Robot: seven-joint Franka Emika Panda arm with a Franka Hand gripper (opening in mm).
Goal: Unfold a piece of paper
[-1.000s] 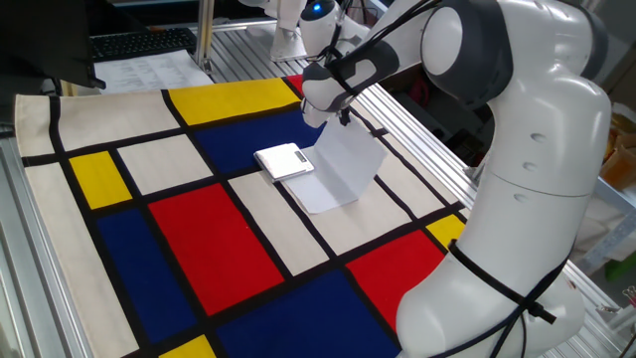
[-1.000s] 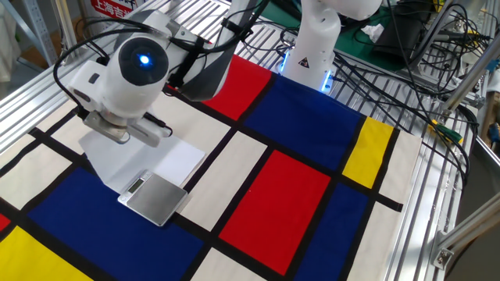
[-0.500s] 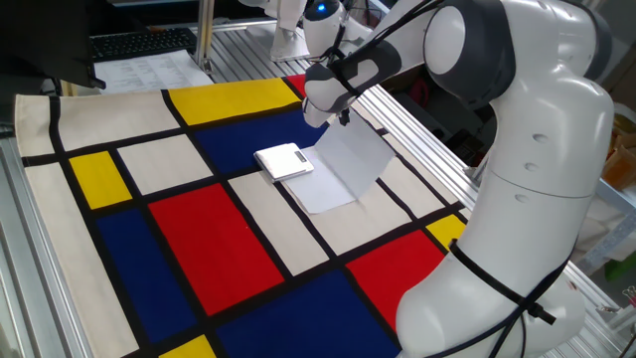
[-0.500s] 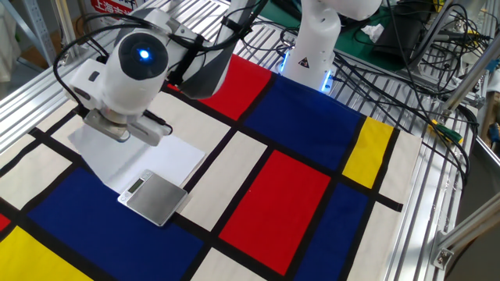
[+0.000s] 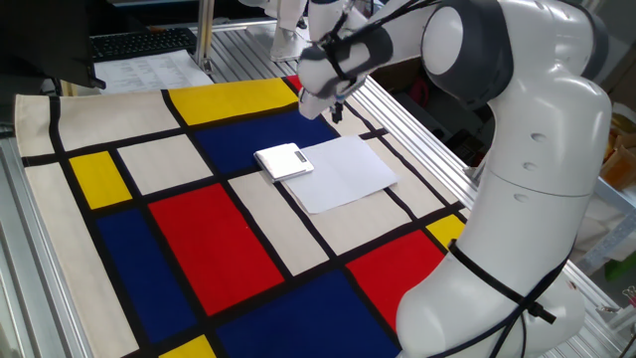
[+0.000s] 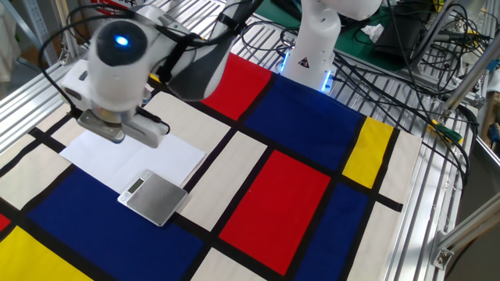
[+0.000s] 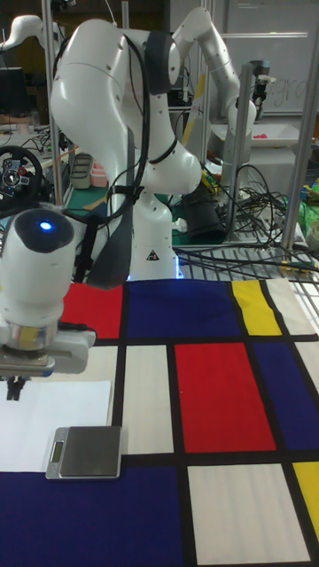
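One fixed view. The piece of paper (image 5: 343,174) lies spread flat on the colour-block cloth (image 5: 199,239), across a white panel and a black band, toward the cloth's right edge. No lifted flap visible; crease too faint to make out. A small white scale (image 5: 284,161) sits on the sheet's far-left corner, touching it. The gripper (image 5: 336,109) hangs above the sheet's far edge, apart from the paper. Only dark finger tips show under the wrist housing; whether the jaws are parted or closed, cannot tell. Nothing seen between them. Printed sheets (image 5: 149,70) and a keyboard (image 5: 139,42) lie beyond the cloth, top left.

The other fixed view. The sheet (image 6: 133,154) lies flat; its far part is hidden under the round white wrist (image 6: 117,66) with a blue light. Wrist motion-blurred. The scale (image 6: 155,197) reads grey-topped from here, overlapping the paper's near edge. The gripper (image 6: 125,129) is mostly covered by its own housing; fingers not readable. Robot base (image 6: 312,43) stands on the slatted surface (image 6: 437,187) past the cloth, cables around it.

Tall fixed view. The paper (image 7: 53,423) is cut off by the left edge of the picture. The scale (image 7: 85,452) sits on its lower right corner. The gripper (image 7: 16,386) shows as short dark tips just above the sheet's upper edge, at the picture's margin; jaw gap unclear. A second arm (image 7: 221,62) stands in the cluttered background.
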